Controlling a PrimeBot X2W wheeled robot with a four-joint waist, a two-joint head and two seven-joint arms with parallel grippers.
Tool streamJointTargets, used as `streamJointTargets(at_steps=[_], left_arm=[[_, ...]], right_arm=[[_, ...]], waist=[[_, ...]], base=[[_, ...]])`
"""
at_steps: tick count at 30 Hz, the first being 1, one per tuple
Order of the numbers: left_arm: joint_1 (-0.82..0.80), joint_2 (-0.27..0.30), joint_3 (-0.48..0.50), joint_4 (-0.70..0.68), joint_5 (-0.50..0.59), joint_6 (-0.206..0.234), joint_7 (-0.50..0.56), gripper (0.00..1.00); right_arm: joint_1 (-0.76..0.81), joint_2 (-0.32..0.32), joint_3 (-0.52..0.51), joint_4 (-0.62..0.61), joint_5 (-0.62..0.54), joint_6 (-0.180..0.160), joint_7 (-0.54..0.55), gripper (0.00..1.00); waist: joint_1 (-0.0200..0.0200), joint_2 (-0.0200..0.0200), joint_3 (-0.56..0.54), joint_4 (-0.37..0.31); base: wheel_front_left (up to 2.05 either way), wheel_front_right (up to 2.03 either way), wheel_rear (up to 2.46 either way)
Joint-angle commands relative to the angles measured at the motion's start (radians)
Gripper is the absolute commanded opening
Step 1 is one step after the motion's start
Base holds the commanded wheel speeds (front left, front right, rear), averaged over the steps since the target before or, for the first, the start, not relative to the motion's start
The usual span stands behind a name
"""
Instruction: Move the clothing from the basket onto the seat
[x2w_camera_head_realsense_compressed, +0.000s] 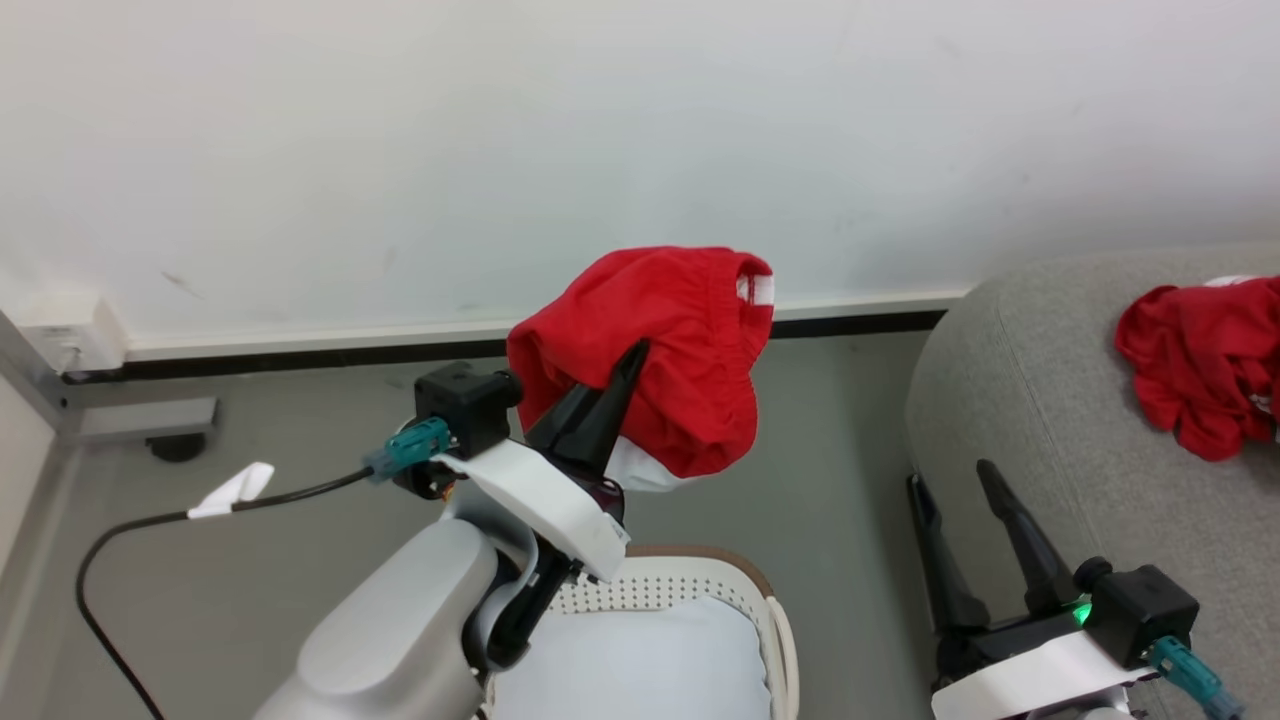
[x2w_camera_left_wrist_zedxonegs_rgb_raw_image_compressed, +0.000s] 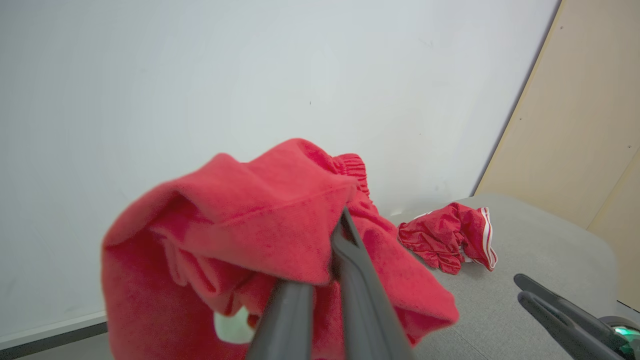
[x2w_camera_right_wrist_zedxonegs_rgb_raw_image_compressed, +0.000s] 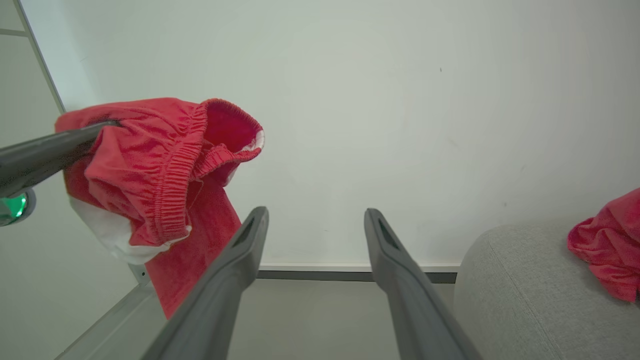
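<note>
We are watching a red garment (x2w_camera_head_realsense_compressed: 660, 350) with an elastic waistband and white trim hanging in the air above the basket (x2w_camera_head_realsense_compressed: 770, 620), pinched between the pressed-together fingers of the left gripper (x2w_camera_head_realsense_compressed: 635, 350). A second garment (x2w_camera_head_realsense_compressed: 1200, 360), red with white stripes, is lying crumpled on the seat (x2w_camera_head_realsense_compressed: 1010, 400) to the right. We are therefore judging the job partly done: one piece delivered, and one lifted out and needing to go rightward to the seat. What we are seeing of the basket is showing a pale liner (x2w_camera_head_realsense_compressed: 650, 660) and no red, though the left arm (x2w_camera_head_realsense_compressed: 400, 620) is hiding part of it. The right gripper (x2w_camera_head_realsense_compressed: 950, 473) is hovering spread and empty beside the seat's edge. We are finding no brand, label or legible writing; a white tag (x2w_camera_head_realsense_compressed: 232, 490) on the cable (x2w_camera_head_realsense_compressed: 310, 487) is looking blank.
</note>
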Motion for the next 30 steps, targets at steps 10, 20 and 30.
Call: streamJointTargets(at_steps=[10,20,30], left_arm=[[0.050,0.041,0.001,-0.148,0.013,0.051,0.031,0.00],[0.062,0.052,-0.002,-0.181,0.011,0.069,0.036,0.00],[0.065,0.033,-0.027,-0.181,0.020,0.064,0.035,0.00]], right_arm=[[0.014,-0.006,0.054,0.016,0.018,-0.002,0.000,1.00],[-0.005,-0.041,0.125,0.031,0.001,-0.002,0.000,1.00],[-0.078,-0.093,0.340,0.045,0.068,-0.002,0.000,1.00]], waist=[[0.0002,0.0000,-0.037,0.037],[0.0002,0.0000,-0.031,0.052],[0.0002,0.0000,-0.023,0.067]], base=[[0.00,0.00,0.00],[0.00,0.00,0.00],[0.00,0.00,0.00]])
